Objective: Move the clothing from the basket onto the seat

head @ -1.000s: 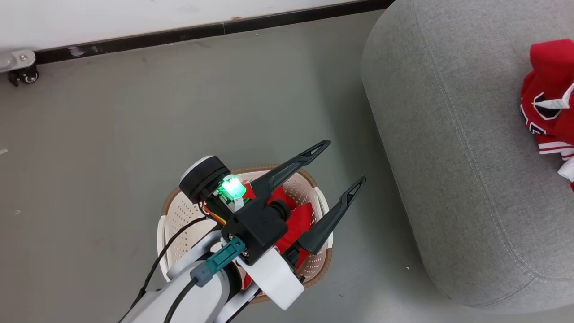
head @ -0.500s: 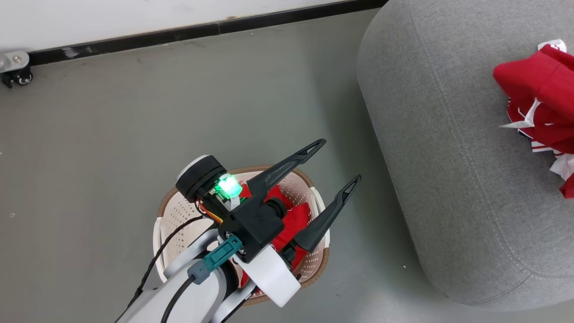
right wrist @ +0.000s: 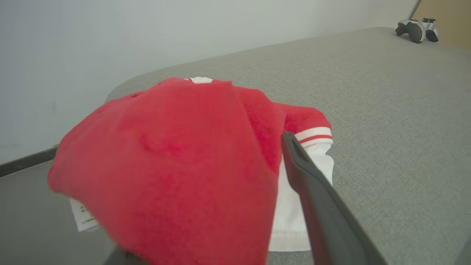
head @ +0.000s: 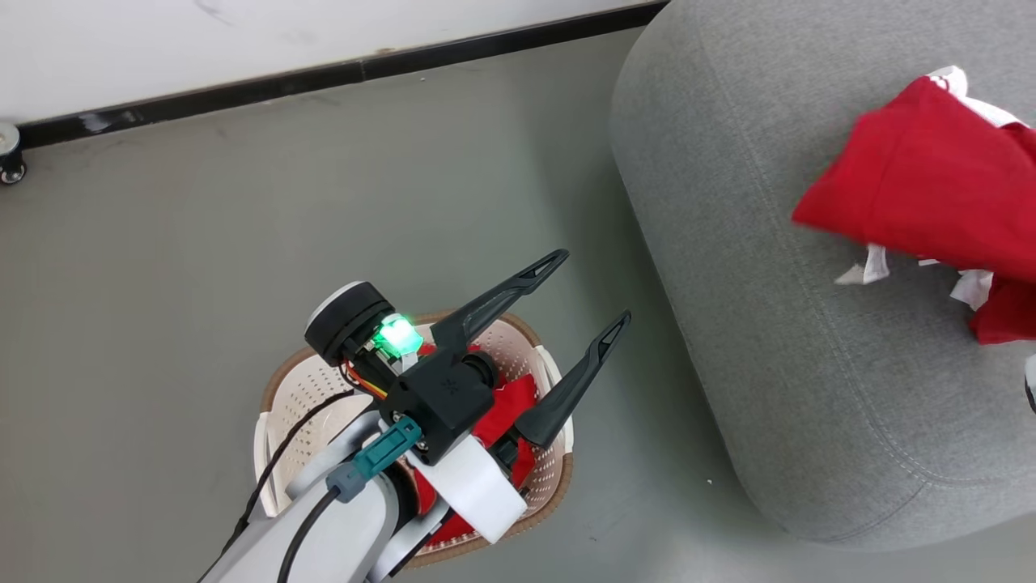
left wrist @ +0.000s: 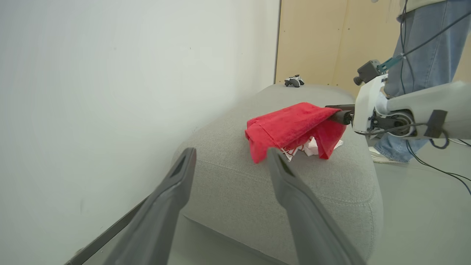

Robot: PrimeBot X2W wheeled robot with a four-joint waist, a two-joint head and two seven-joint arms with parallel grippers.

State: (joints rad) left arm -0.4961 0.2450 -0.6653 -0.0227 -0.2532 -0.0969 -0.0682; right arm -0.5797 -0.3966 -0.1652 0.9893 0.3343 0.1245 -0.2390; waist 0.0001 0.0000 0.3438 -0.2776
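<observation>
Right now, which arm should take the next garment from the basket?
Left. Its open gripper hovers over the basket, red clothing inside; right arm is at the sofa, garment draped over its fingers.

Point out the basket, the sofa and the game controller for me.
basket (head: 303,401), head view, bare perforated inner wall at its left.
sofa (head: 728,324), head view, bare grey fabric of its top.
game controller (right wrist: 417,30), right wrist view, middle of its body.
</observation>
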